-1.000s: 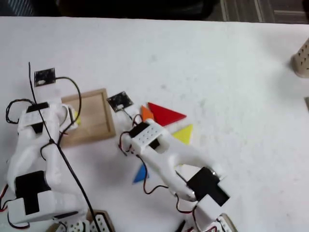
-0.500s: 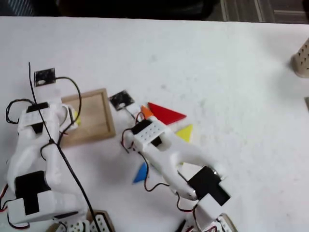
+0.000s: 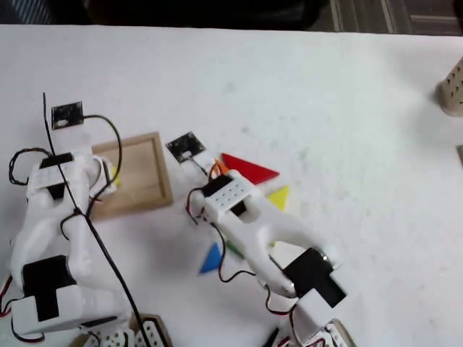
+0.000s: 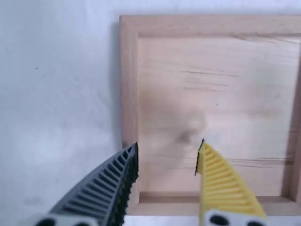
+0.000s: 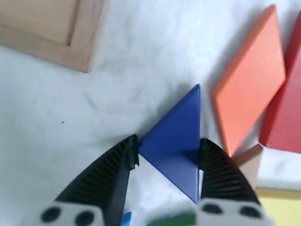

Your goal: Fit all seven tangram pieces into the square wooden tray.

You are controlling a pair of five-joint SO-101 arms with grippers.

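High view: left arm bent over the near-left part of the square wooden tray and covers that part. Right arm stretched across the desk to the loose pieces beside the tray; red triangle and yellow triangle lie just past its wrist. A second blue piece sits beside the arm, and a green piece is mostly hidden under it.

Left wrist view: left claw wide, holding nothing, over the bare tray floor near one rim.

Right wrist view: right claw partly spread, fingers on either side of the blue triangle, which lies on the desk; grip contact cannot be made out. Orange parallelogram lies just beside it. A brown piece is partly covered by one finger.
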